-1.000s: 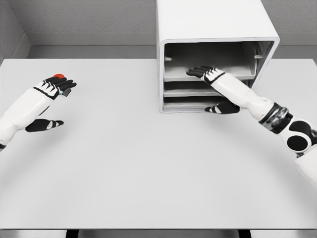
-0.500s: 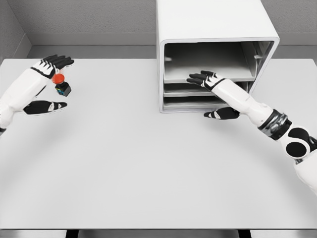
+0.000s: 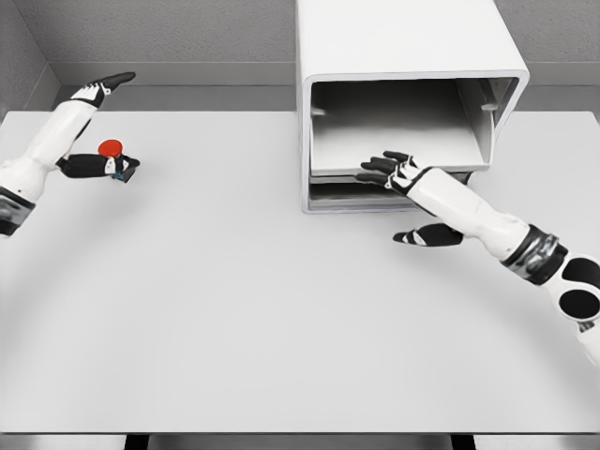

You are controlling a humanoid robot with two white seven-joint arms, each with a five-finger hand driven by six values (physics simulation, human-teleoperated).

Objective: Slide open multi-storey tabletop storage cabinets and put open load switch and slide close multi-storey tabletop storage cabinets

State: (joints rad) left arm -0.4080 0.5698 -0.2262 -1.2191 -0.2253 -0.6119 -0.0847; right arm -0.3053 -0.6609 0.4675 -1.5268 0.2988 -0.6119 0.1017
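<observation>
At the table's (image 3: 281,328) far left edge, the robot's left hand (image 3: 89,122) is spread wide around the load switch (image 3: 113,159), a small dark block topped by a red button: the thumb lies low against the switch's side while the fingers point up and away, so nothing is clamped on it yet. The switch sits on the tabletop, well apart from the cabinet. It looks small, rigid and light, likely to skid on the smooth surface if nudged; the squared dark body below the red cap seems the surer place to pinch, since pressing on the cap could tip it. To the right, the storage cabinet (image 3: 403,47) stands at the back of the table with its tray (image 3: 394,155) drawn forward, and the right hand (image 3: 394,171), fingers extended and holding nothing, rests flat on the tray's front lip.
</observation>
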